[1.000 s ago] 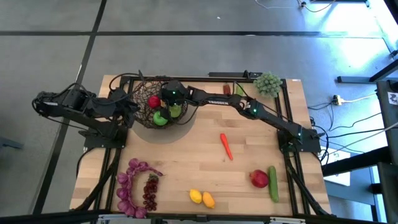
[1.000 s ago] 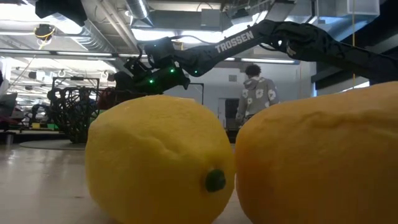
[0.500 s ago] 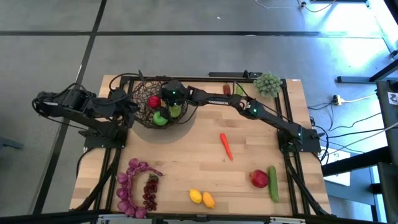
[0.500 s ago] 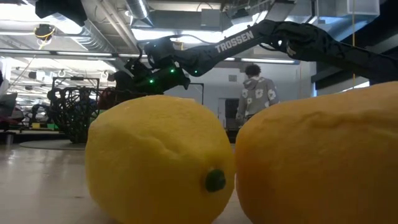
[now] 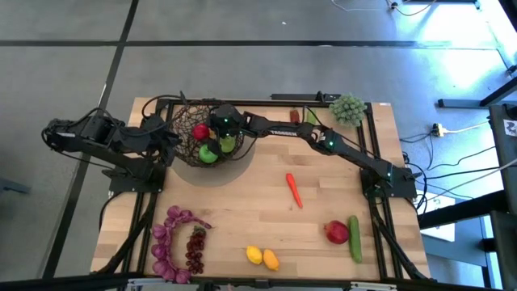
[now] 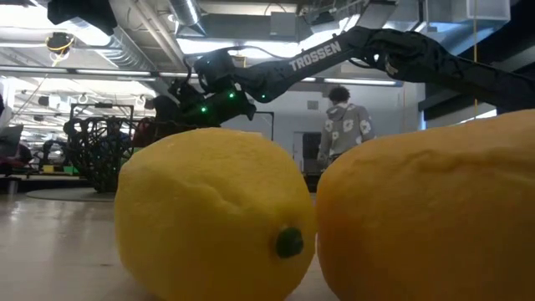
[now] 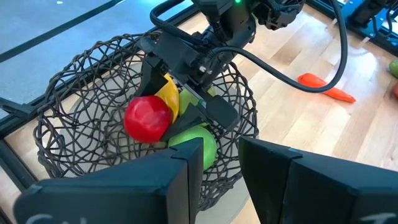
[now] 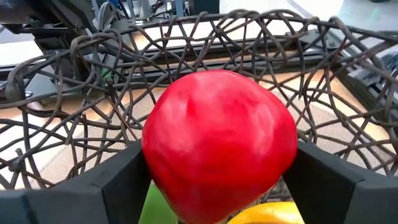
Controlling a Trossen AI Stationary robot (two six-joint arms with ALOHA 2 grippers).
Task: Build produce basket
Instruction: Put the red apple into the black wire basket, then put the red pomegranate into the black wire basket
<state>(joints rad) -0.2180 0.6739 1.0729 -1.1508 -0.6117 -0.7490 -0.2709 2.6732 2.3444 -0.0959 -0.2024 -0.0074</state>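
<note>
- Near edge of the desk (image 5: 234, 218): two yellow pieces lie touching, a lemon (image 5: 254, 255) and a more orange one, judged the mango (image 5: 271, 260). Both look smooth, rigid and light; the best hold is judged to be across the short middle, since the rounded ends would slip.
- Near left: one bunch of dark grapes (image 5: 195, 249) beside a curl of purple lobes (image 5: 166, 242), kind not certain. The lumpy grapes are judged best pinched at the stem end.
- Near right: one red pomegranate (image 5: 337, 233) touching one cucumber (image 5: 354, 238). The cucumber is long and stiff; a grip at mid-length is advised.
- Middle: one orange carrot (image 5: 294, 190) lies alone, tapered; the thick end offers the better purchase.
- Far left: the basket (image 5: 184, 153), open wire, looks stiff but light, and a push might slide it. Inside are seen one red piece (image 7: 147, 118), one yellow piece (image 7: 168, 94) and at least one green piece (image 7: 194, 140).
- The right gripper (image 5: 212, 136) is down inside the basket; its fingers (image 8: 112, 180) are open on either side of the red piece.
- The left gripper (image 5: 167, 137) waits at the basket's left rim, fingers (image 7: 180, 171) apart with nothing between them.
- Far right: one pale-green bushy clump (image 5: 348, 107).
- Beyond the desk, a person (image 6: 345, 124) stands.
</note>
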